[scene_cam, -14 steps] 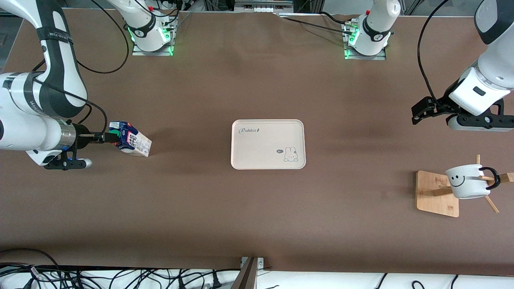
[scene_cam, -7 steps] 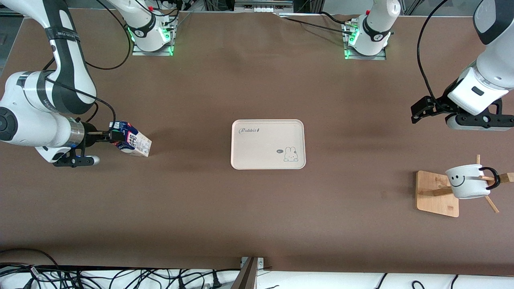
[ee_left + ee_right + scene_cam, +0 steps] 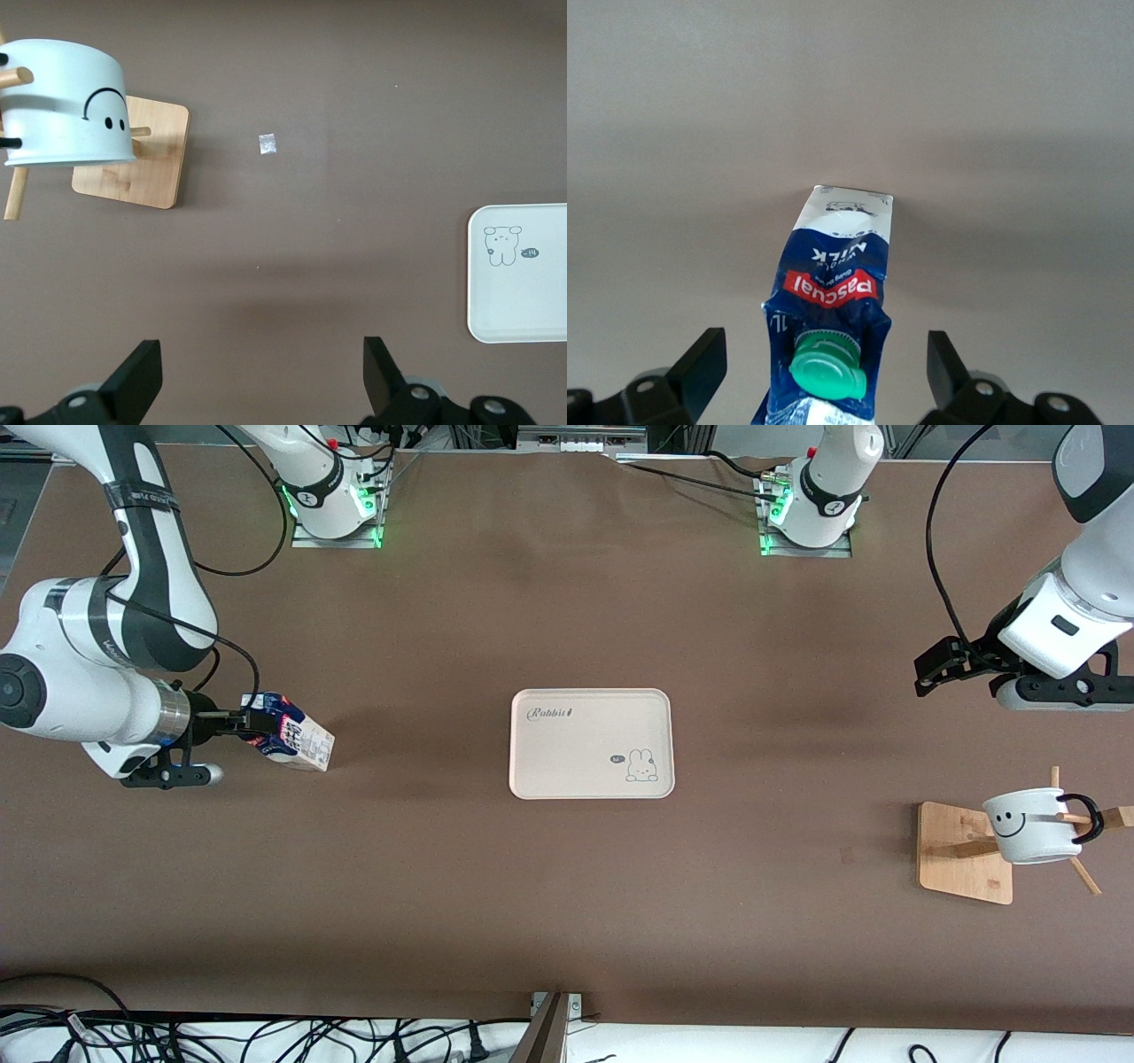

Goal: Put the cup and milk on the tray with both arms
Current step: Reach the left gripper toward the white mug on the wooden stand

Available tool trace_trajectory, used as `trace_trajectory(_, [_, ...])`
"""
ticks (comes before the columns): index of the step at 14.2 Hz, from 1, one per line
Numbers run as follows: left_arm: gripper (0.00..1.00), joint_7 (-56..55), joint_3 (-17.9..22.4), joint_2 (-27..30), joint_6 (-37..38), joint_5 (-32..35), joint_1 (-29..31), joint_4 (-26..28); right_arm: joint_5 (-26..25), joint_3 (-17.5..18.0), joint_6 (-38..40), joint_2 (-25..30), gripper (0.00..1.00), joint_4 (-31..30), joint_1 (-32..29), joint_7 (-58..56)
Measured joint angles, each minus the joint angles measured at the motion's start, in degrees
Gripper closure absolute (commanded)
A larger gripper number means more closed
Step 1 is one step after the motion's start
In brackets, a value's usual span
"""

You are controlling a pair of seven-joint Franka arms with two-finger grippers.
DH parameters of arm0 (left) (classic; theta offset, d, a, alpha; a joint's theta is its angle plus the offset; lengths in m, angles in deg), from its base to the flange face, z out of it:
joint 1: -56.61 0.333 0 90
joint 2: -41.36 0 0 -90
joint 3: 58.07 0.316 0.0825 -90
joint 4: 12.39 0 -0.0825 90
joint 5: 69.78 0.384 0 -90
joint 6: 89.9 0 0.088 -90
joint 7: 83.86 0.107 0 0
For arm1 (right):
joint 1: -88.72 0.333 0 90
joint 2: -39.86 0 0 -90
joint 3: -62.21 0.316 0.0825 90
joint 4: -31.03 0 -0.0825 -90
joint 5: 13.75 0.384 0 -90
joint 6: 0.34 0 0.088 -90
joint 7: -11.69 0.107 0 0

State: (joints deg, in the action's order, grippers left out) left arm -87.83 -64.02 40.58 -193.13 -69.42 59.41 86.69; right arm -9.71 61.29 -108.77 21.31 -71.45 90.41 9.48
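The milk (image 3: 291, 742), a blue and white carton with a green cap, stands toward the right arm's end of the table. My right gripper (image 3: 252, 722) is open around its top; in the right wrist view the fingers (image 3: 700, 363) stand apart from the milk (image 3: 833, 292) on both sides. The cup (image 3: 1032, 825), white with a smiley face, hangs on a wooden stand (image 3: 961, 850) at the left arm's end. My left gripper (image 3: 932, 669) hovers open over bare table beside the stand, nothing between its fingers (image 3: 137, 381). The cream tray (image 3: 591, 742) lies in the middle.
The cup (image 3: 66, 106), the stand's base (image 3: 146, 168) and a corner of the tray (image 3: 523, 274) show in the left wrist view, with a small pale scrap (image 3: 267, 144) on the table between them. Both arm bases (image 3: 332, 496) stand along the table's edge.
My right arm has pushed its open gripper farther over the top of the milk. My left gripper has drifted slightly toward the left arm's end of the table.
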Motion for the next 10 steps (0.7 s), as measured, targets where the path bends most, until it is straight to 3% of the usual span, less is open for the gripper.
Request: trace_trajectory(10, [0.0,0.97,0.8,1.19,-2.14,4.21,1.07,1.17,0.0,0.0,-1.92,2.93,0.0,-5.04,0.0,0.0])
